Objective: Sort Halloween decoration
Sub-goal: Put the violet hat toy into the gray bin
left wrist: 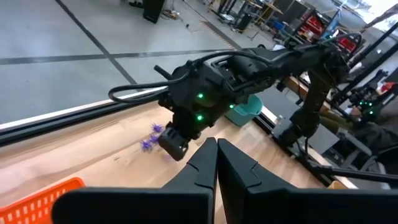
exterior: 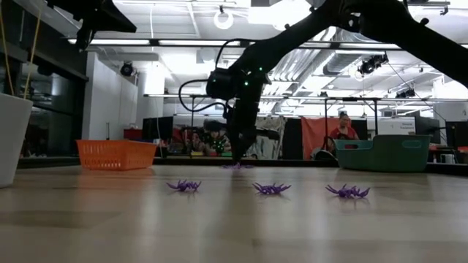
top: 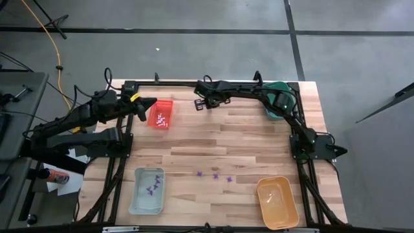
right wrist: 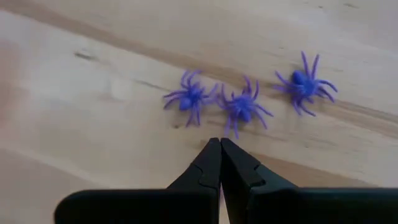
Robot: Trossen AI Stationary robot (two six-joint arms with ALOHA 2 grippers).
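Note:
Three purple spider pieces (right wrist: 191, 96) (right wrist: 242, 107) (right wrist: 305, 83) lie close together on the wood at the table's far middle, also seen in the left wrist view (left wrist: 151, 137). My right gripper (right wrist: 219, 143) is shut just above them, pointing down (exterior: 238, 155) (top: 200, 105). Three more purple spiders (top: 215, 175) (exterior: 271, 188) lie at the table's near middle. My left gripper (left wrist: 216, 144) is shut and empty at the far left, by the red tray's (top: 162, 114) left edge (top: 152, 103). The red tray holds whitish pieces. The pale blue tray (top: 147, 190) holds purple pieces.
A green tray (top: 279, 98) stands at the far right under the right arm. An orange tray (top: 278, 202) stands at the near right. Bare wood lies between the trays. People show in the room beyond the table (exterior: 342, 131).

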